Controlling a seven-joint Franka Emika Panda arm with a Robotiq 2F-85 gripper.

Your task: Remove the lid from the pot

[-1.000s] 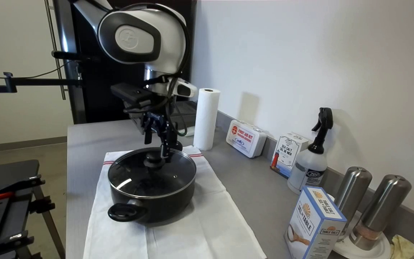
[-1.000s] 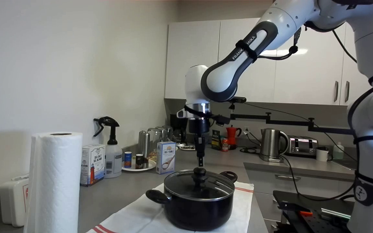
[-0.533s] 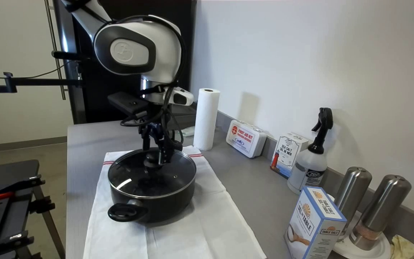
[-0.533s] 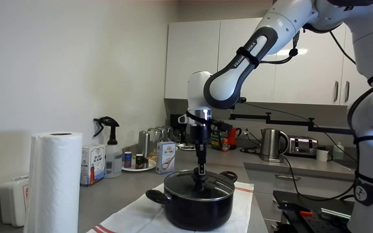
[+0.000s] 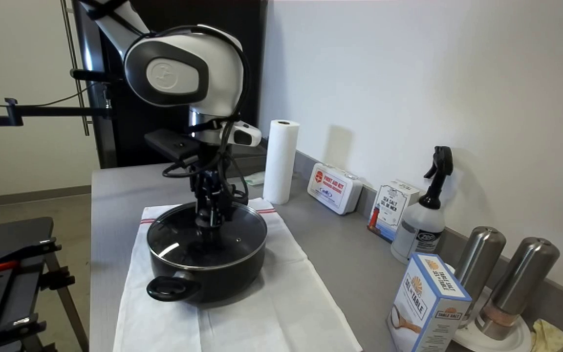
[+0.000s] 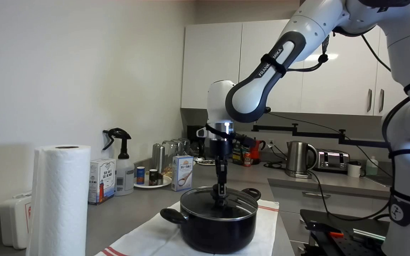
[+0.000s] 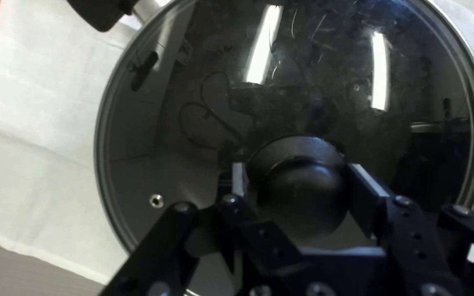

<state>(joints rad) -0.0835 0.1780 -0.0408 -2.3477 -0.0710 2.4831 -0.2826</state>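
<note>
- Lid (image 7: 298, 105) sits flat on the pot (image 6: 219, 234), pot on the white cloth (image 5: 281, 305).
- Fingers (image 7: 238, 179) part-way apart, straddling the lid's knob (image 7: 303, 199); whether they squeeze it, cannot tell.
- Risk: rounded knob probably slips out if they close off-centre or too high.
- Risk: slanted lift may tip lid, drag pot.
- Knob points straight up; lid is round, no long axis. Pot's long axis: near handle (image 6: 173, 216) to far handle (image 6: 251, 193), slantwise in an exterior view.

Black pot (image 6: 219, 234), dark lid (image 7: 294, 115), white red-striped cloth (image 5: 281, 308), seemingly black pincer (image 7: 303, 181)
</note>
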